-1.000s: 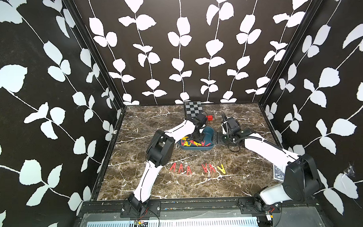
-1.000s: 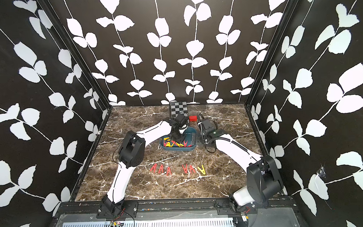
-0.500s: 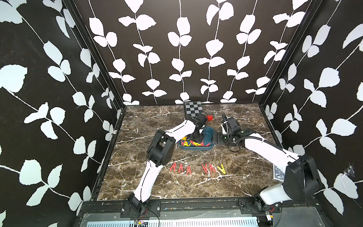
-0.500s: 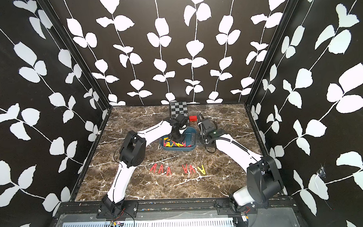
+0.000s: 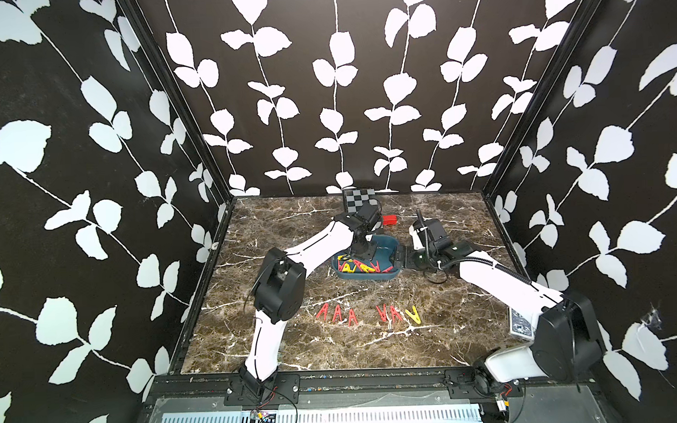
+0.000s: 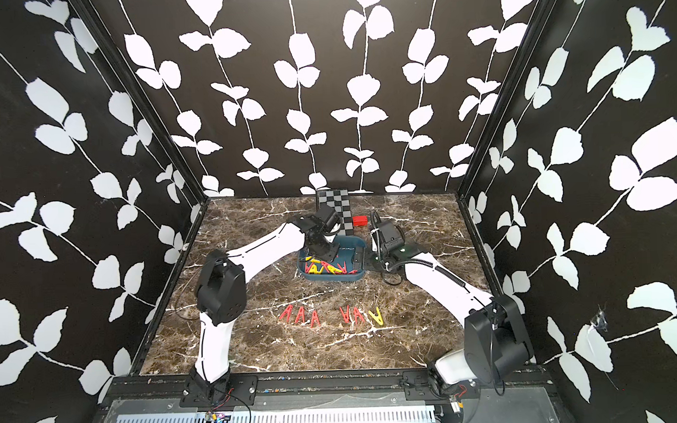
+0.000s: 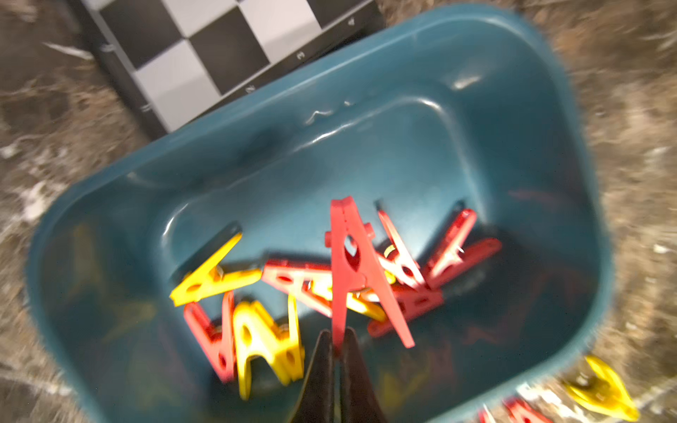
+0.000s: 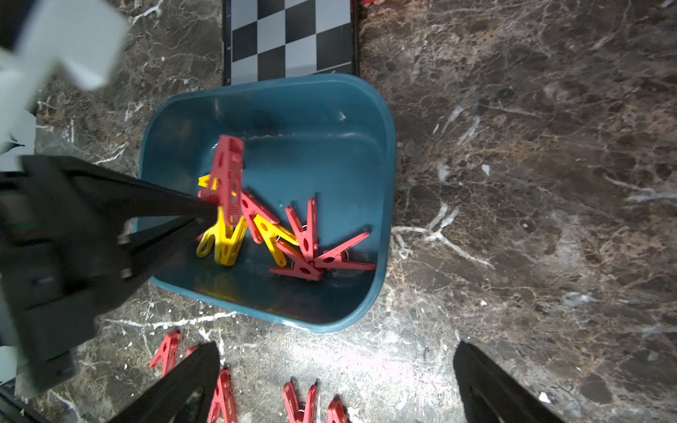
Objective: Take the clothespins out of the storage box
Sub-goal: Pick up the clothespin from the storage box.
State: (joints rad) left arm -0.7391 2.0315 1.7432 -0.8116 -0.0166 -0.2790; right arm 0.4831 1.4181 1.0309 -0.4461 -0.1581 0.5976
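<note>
Left gripper (image 7: 337, 340) pinched on leg of red plastic A-shaped clothespin (image 7: 351, 263), over shallow teal plastic storage box (image 7: 476, 91); right gripper (image 8: 337, 348) wide, beside box.

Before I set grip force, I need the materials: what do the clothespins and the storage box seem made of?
Clothespins: likely moulded plastic, uniform red or yellow, satin sheen, with what looks like a metal spring ring. Storage box: probably glossy teal plastic; bright highlights run along its rounded walls.

Left wrist view smeared: box (image 7: 476, 110), my held pin (image 7: 361, 271) soft. My right fingers (image 8: 487, 388) and table pins (image 8: 223, 397) cut by edge.
</note>
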